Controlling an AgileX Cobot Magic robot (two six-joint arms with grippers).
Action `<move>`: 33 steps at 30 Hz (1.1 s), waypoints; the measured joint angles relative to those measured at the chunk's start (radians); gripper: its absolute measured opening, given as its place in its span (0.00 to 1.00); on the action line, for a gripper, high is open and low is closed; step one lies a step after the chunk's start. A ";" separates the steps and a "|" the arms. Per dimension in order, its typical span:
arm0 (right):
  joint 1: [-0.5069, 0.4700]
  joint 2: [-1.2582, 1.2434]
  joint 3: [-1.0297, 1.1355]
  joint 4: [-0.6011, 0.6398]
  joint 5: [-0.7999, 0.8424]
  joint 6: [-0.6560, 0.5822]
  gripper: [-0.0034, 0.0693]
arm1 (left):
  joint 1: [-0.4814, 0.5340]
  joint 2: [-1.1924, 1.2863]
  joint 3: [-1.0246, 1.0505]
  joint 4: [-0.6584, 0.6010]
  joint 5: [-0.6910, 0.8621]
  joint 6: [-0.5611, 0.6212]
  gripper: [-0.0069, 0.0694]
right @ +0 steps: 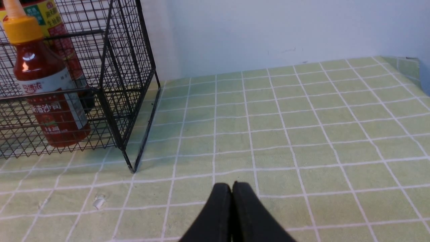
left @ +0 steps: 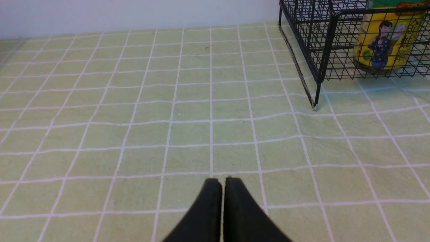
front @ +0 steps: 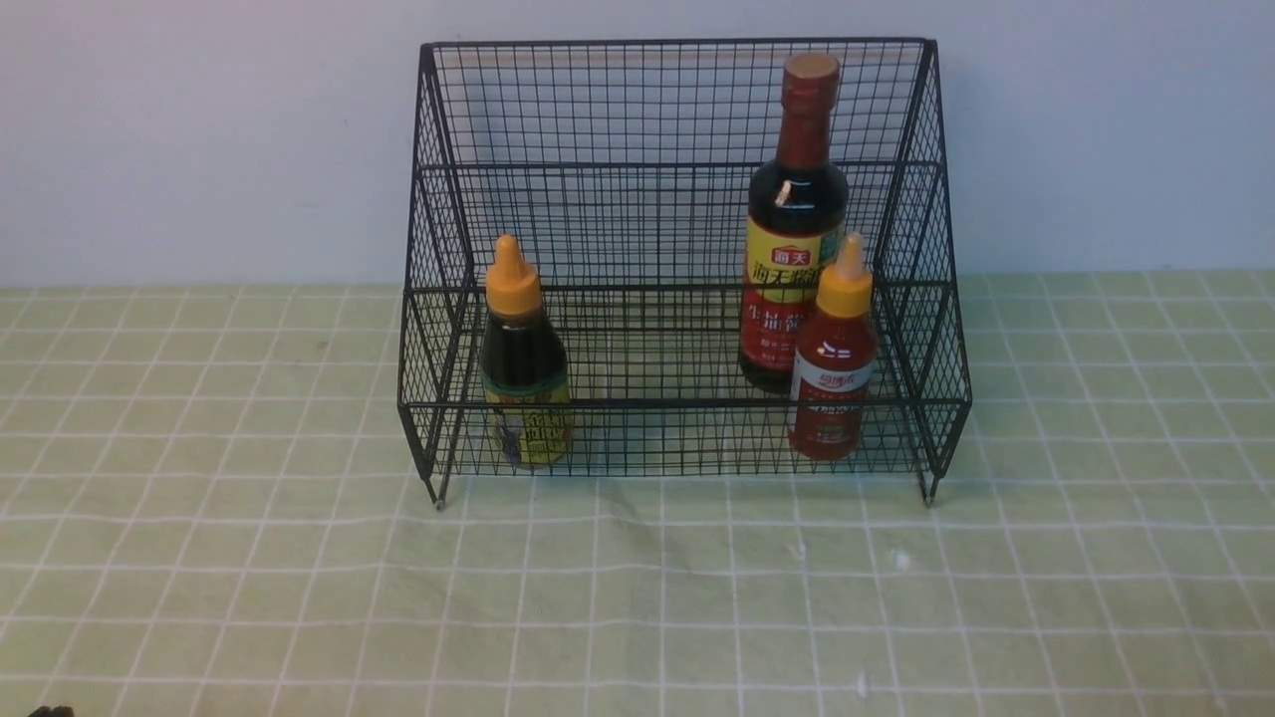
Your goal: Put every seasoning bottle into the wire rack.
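The black wire rack (front: 647, 169) stands at the back of the table with three seasoning bottles upright inside. A squat dark bottle (front: 523, 368) with an orange nozzle is on the rack floor at the left. On the right, the small red sauce bottle (front: 832, 368) stands in front of the tall soy bottle (front: 792, 219), which is further back on the same rack floor. My left gripper (left: 222, 181) is shut and empty, low over the cloth well short of the rack's left foot (left: 314, 107). My right gripper (right: 231, 185) is also shut and empty, well short of the rack's right foot (right: 133, 170).
A green cloth (front: 637, 597) with a white grid covers the table, and a pale wall (front: 199, 129) rises right behind the rack. Small white specks (front: 901, 560) lie on the cloth in front of the rack. The table's right edge (right: 416, 67) shows in the right wrist view.
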 joint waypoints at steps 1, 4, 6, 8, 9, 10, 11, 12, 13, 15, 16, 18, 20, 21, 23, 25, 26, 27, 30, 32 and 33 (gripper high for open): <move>0.000 0.000 0.000 0.000 0.000 0.000 0.03 | 0.000 0.000 0.000 0.000 0.000 0.000 0.08; 0.000 0.000 0.000 0.000 0.000 0.000 0.03 | 0.000 0.000 0.000 0.000 0.001 0.000 0.08; 0.000 0.000 0.000 0.000 0.000 0.000 0.03 | 0.000 0.000 0.000 0.000 0.001 0.000 0.08; 0.000 0.000 0.000 0.000 0.000 0.000 0.03 | 0.000 0.000 0.000 0.000 0.002 0.000 0.08; 0.000 0.000 0.000 0.000 0.000 0.000 0.03 | 0.000 0.000 0.000 0.000 0.002 0.000 0.08; 0.000 0.000 0.000 0.000 0.000 0.000 0.03 | 0.000 0.000 0.000 0.000 0.002 0.000 0.08; 0.000 0.000 0.000 0.000 0.000 0.000 0.03 | 0.000 0.000 0.000 0.000 0.002 0.000 0.08; 0.000 0.000 0.000 0.000 0.000 0.000 0.03 | 0.000 0.000 0.000 0.000 0.002 0.000 0.08; 0.000 0.000 0.000 0.000 0.000 0.000 0.03 | 0.000 0.000 0.000 0.000 0.002 0.000 0.08; 0.000 0.000 0.000 0.000 0.000 0.000 0.03 | 0.000 0.000 0.000 0.000 0.002 0.000 0.08; 0.000 0.000 0.000 0.000 0.000 0.000 0.03 | 0.000 0.000 0.000 0.000 0.002 0.000 0.08; 0.000 0.000 0.000 0.000 0.000 0.005 0.03 | 0.000 0.000 0.000 0.000 0.003 0.000 0.08; 0.000 0.000 0.000 0.000 0.000 0.017 0.03 | 0.000 0.000 0.000 0.000 0.003 0.000 0.08; 0.000 0.000 0.000 0.000 0.000 0.019 0.03 | 0.000 0.000 0.000 0.000 0.003 0.000 0.08; 0.000 0.000 0.000 0.000 0.000 0.020 0.03 | 0.000 0.000 0.000 0.000 0.003 0.000 0.08; 0.000 0.000 0.000 0.000 0.000 0.021 0.03 | 0.000 0.000 0.000 0.000 0.003 0.000 0.08; 0.000 0.000 0.000 0.000 0.000 0.021 0.03 | 0.000 0.000 0.000 0.000 0.003 0.000 0.08; 0.000 0.000 0.000 0.000 0.000 0.021 0.03 | 0.000 0.000 0.000 0.000 0.003 0.000 0.08; 0.000 0.000 0.000 0.000 0.000 0.021 0.03 | 0.000 0.000 0.000 0.000 0.003 0.000 0.08; 0.000 0.000 0.000 0.000 0.000 0.021 0.03 | 0.000 0.000 0.000 0.000 0.003 0.000 0.08; 0.000 0.000 0.000 0.000 0.000 0.021 0.03 | 0.000 0.000 0.000 0.000 0.003 0.000 0.08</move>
